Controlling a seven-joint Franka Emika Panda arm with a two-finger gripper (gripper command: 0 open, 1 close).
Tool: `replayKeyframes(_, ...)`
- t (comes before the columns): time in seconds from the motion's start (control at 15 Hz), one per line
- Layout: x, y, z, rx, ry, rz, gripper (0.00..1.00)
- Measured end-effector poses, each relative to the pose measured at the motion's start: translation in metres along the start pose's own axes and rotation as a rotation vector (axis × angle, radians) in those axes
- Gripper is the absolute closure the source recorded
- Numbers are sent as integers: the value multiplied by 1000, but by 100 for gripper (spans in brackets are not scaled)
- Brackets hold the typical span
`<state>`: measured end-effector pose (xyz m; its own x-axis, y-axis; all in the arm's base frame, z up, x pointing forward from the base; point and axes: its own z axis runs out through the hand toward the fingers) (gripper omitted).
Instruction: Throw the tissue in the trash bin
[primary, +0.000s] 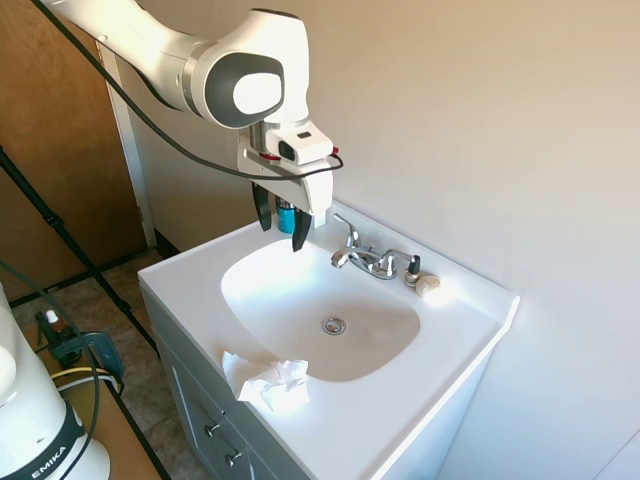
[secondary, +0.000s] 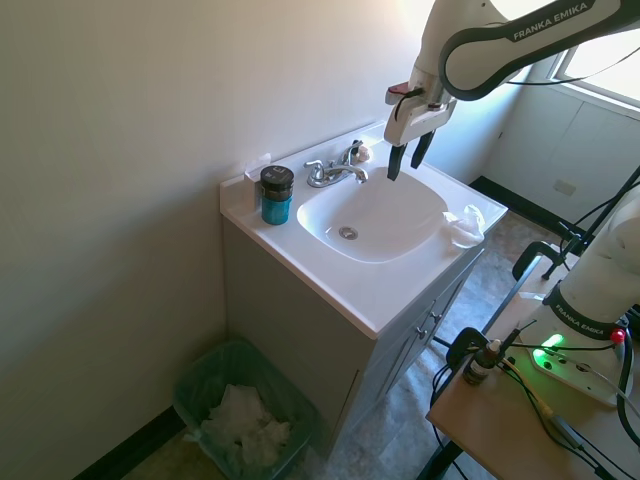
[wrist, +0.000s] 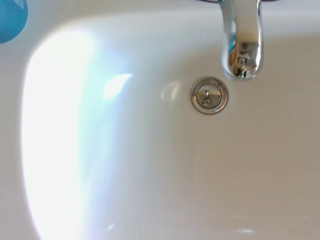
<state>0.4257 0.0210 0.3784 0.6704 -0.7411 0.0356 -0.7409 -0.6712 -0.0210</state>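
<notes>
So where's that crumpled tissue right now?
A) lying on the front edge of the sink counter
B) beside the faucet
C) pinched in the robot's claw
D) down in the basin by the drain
A: the tissue lies on the vanity's front rim, while the gripper hangs open and empty above the basin.

We see a small bathroom with plain beige walls (secondary: 120, 120) and a white vanity sink (primary: 470, 330) bearing a chrome faucet (primary: 372, 260). A wooden door (primary: 50, 130) stands to one side, sunlight pours through a window (secondary: 600, 60), and tan tile floor (primary: 125, 320) shows below.
</notes>
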Motion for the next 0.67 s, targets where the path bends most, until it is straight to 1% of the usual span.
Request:
replayKeyframes(0.27,3,3,0,3,-6,-1,0)
replayKeyframes(0.4,10,9,0,4,-12,22,0)
replayKeyframes(0.67,34,33,0,7,-17,97,0)
